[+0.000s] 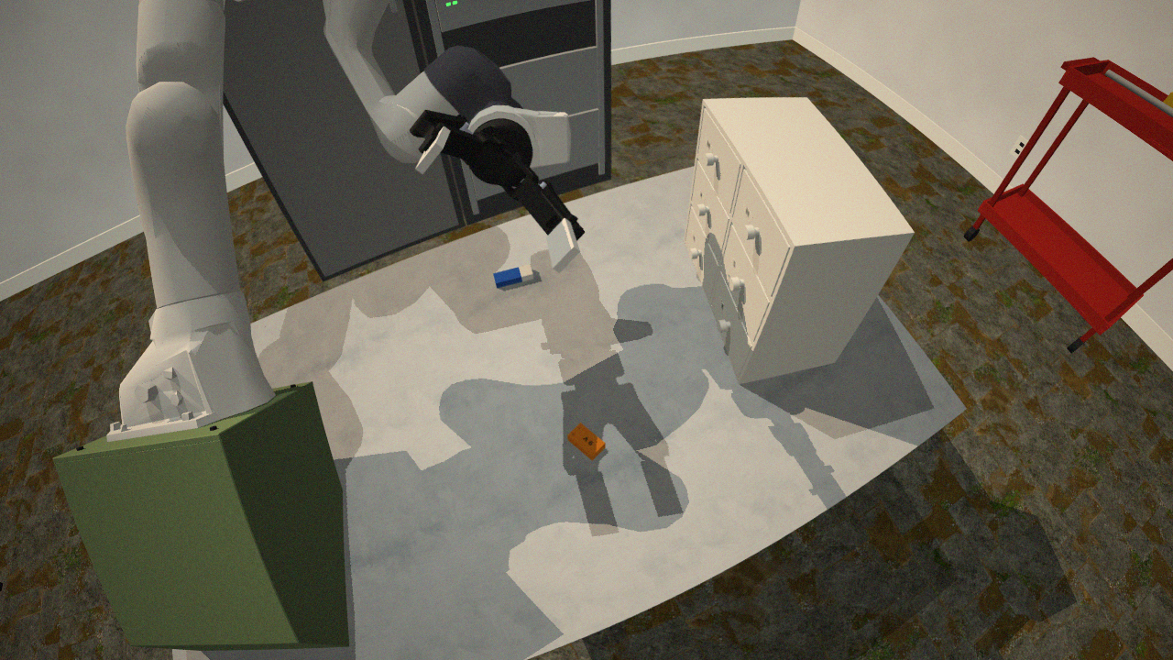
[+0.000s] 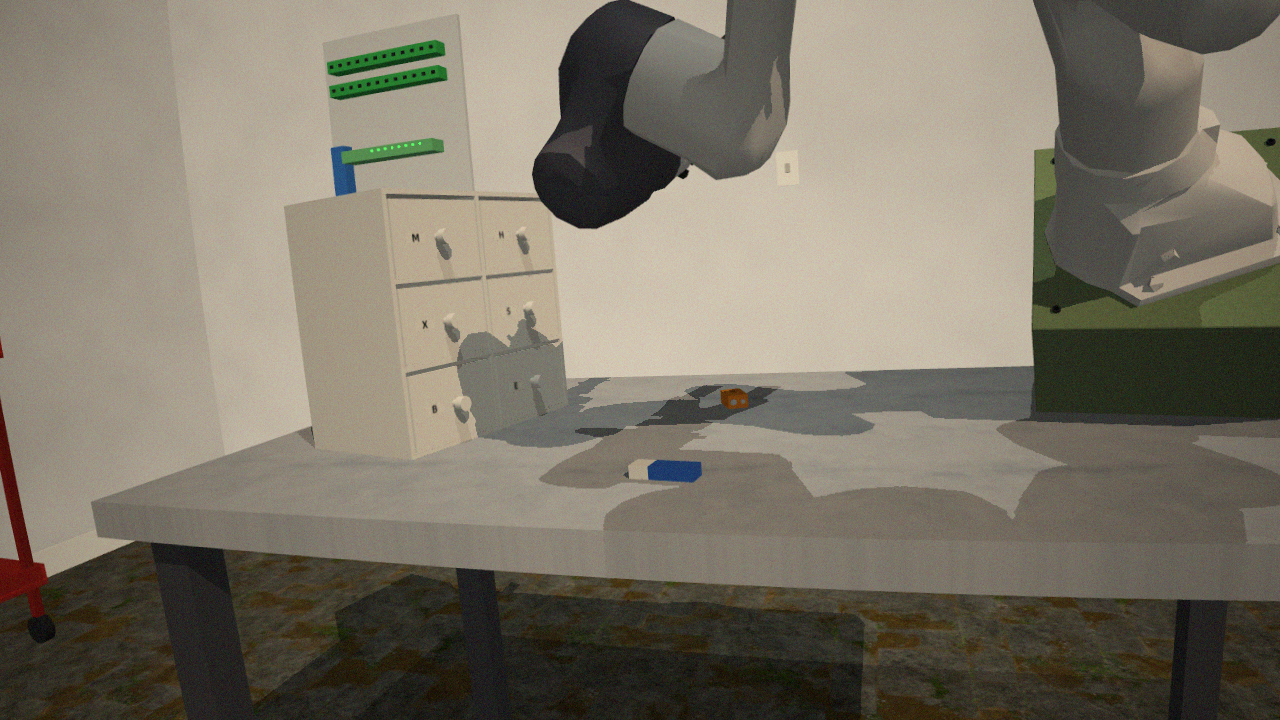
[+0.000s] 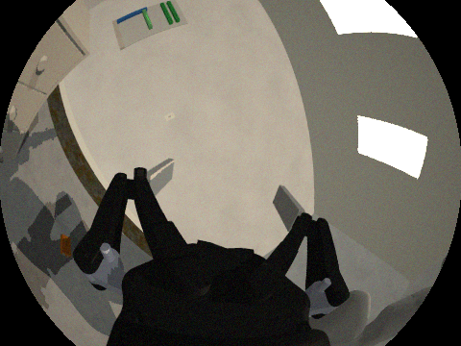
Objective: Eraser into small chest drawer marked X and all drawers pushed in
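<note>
The eraser [image 1: 512, 277], blue with a white end, lies flat on the table at the far side; it also shows in the exterior view [image 2: 664, 469]. The small cream chest [image 1: 787, 229] stands upright at the right, with all drawers pushed in. The drawer marked X [image 2: 436, 324] is the middle one of the left column in the exterior view. My gripper [image 1: 498, 196] is wide open and empty, tilted, high above the table, not close to the eraser. In the wrist view the open fingers point at the wall. In the exterior view the fingers are hidden behind the wrist.
An orange block [image 1: 586, 440] lies on the table nearer the front. The green robot pedestal [image 1: 204, 525] stands at the left. A dark cabinet [image 1: 426, 115] stands behind the table. A red cart [image 1: 1074, 204] stands on the floor at the right.
</note>
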`<action>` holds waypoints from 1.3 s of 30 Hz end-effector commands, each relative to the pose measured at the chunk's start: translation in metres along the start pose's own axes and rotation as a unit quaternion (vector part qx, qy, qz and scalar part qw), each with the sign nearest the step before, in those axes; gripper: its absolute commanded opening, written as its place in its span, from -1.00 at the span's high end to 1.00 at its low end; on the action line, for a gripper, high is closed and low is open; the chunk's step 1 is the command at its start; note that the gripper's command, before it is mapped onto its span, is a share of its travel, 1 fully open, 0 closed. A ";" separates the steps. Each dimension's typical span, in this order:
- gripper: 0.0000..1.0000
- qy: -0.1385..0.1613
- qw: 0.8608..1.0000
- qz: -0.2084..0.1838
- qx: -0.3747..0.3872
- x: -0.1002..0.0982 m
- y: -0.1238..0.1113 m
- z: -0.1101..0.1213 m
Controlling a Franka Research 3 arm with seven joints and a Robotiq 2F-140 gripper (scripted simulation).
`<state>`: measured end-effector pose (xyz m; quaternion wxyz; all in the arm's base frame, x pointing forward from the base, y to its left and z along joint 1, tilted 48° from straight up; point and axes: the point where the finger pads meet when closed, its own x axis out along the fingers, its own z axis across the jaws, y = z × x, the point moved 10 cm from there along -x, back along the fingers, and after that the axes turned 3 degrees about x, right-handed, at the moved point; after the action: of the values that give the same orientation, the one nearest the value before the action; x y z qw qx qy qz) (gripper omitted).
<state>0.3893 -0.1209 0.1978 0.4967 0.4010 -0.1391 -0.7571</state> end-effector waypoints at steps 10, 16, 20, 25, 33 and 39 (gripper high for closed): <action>-1.00 0.028 0.989 0.086 0.117 -0.005 0.010 -0.013; -1.00 0.061 0.977 0.134 0.154 -0.013 0.016 -0.023; -1.00 0.100 0.961 0.175 0.190 -0.022 0.021 -0.033; -1.00 0.100 0.961 0.175 0.190 -0.022 0.021 -0.033; -1.00 0.143 0.942 0.209 0.222 -0.034 0.024 -0.044; -1.00 0.190 0.919 0.235 0.252 -0.046 0.026 -0.054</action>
<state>0.4523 -0.0847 0.2026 0.5866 0.5646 -0.2871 -0.5047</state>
